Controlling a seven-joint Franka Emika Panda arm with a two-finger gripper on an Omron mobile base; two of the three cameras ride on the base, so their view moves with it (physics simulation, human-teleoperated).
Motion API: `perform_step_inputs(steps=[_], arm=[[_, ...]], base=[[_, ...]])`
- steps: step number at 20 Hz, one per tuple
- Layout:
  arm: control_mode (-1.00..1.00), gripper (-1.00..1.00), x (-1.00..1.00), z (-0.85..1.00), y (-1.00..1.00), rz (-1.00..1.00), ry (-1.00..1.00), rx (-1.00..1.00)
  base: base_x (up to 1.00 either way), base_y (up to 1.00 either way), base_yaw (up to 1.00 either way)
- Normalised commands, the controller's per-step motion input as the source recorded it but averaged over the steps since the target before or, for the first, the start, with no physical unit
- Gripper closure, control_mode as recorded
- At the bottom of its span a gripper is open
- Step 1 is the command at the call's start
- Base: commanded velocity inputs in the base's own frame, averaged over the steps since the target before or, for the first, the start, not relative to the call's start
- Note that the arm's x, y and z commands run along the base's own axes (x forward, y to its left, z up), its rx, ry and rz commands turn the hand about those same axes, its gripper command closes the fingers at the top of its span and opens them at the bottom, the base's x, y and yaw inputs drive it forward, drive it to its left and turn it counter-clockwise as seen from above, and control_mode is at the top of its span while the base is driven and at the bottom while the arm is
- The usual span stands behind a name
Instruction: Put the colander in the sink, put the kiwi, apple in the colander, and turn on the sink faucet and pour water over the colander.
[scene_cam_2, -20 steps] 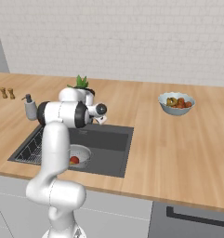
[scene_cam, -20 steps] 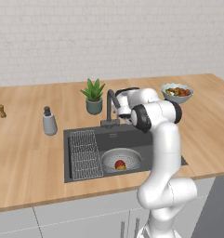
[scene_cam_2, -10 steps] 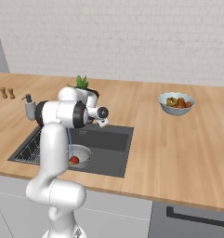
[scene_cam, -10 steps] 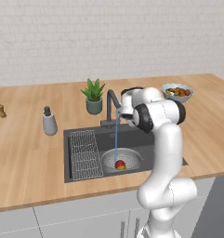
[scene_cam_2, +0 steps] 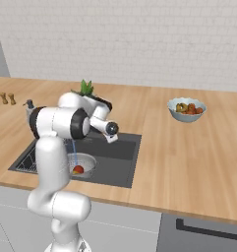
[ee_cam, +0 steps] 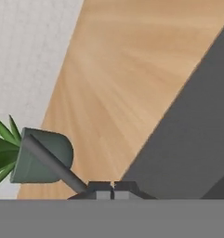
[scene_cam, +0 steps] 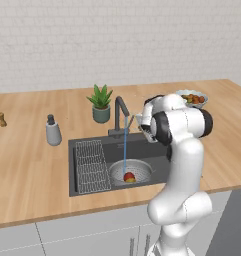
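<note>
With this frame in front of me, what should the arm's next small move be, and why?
Probably back the shut gripper away from the faucet and leave it running. A blue stream already falls from the spout into the colander in the sink, onto the apple. The kiwi isn't clear enough to confirm.

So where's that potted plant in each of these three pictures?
Left base view: the potted plant stands on the counter behind the sink faucet, left of centre.
Right base view: its leaves poke up behind the robot's arm, upper left.
Hand view: its pot lies sideways at the lower left, behind the faucet's lever.
Shared landmark: the sink.
</note>
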Motion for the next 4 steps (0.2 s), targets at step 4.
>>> perform_step_inputs(steps=[4], arm=[[-1.0,1.0,-0.52,0.11,-0.44,-0.04,0.0,0.06]], base=[[0.0,0.0,0.0]])
